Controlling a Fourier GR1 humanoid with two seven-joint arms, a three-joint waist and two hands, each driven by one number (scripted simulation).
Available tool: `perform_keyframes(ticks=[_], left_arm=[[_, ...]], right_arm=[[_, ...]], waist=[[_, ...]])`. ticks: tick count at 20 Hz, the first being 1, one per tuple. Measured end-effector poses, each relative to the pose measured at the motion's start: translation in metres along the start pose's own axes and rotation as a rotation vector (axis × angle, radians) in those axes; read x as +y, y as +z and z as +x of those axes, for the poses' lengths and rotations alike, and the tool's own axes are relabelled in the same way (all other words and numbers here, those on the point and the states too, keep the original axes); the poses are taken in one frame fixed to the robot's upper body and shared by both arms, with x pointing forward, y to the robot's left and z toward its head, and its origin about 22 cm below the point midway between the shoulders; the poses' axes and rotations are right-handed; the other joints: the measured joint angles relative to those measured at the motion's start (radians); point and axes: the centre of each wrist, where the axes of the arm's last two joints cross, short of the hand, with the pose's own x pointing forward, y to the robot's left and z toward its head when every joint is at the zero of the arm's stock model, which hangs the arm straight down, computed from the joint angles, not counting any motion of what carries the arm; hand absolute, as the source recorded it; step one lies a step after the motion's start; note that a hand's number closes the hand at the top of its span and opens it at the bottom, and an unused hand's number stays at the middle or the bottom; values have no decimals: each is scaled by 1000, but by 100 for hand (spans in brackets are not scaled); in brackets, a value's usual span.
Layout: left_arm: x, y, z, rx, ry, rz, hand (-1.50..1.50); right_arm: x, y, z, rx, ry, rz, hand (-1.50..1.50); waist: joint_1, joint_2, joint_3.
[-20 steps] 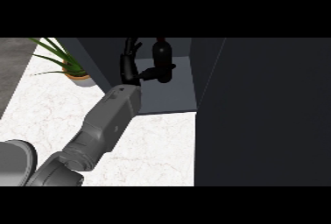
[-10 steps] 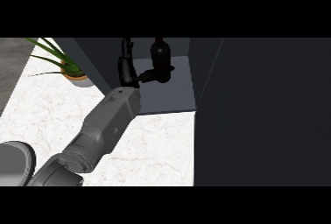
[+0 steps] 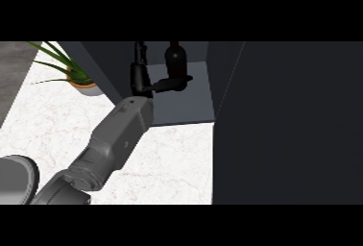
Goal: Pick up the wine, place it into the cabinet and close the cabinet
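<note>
potted plant [image 3: 74,77] at far left, green leaves, tan pot | white marble counter [image 3: 170,163] | grey floor [image 3: 14,72] at left edge

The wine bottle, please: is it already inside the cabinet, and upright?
Inside and upright: the wine bottle stands on the cabinet floor, neck up, left hand beside it.

Place: a home kitchen
Worktop: white marble counter [image 3: 170,158]
Storage: dark cabinet [image 3: 284,120] standing on the counter, its compartment open
Decor: potted plant [image 3: 74,74] at the counter's back left
</note>
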Motion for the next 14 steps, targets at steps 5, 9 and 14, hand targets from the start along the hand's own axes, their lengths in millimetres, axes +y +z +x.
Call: perform_keyframes(ticks=[5,9,14], left_arm=[[-1,0,0,-3,22,-49,-150],[0,1,-1,-8,38,-62,-150],[1,3,-3,-9,82,-82,-150]], right_arm=[[0,-1,0,-2,-5,-4,-150],[2,-6,4,-10,-7,-1,-150],[6,-9,6,-5,-22,5,-150]], waist=[[3,1,-1],[1,-1,-1],[2,-4,-1]])
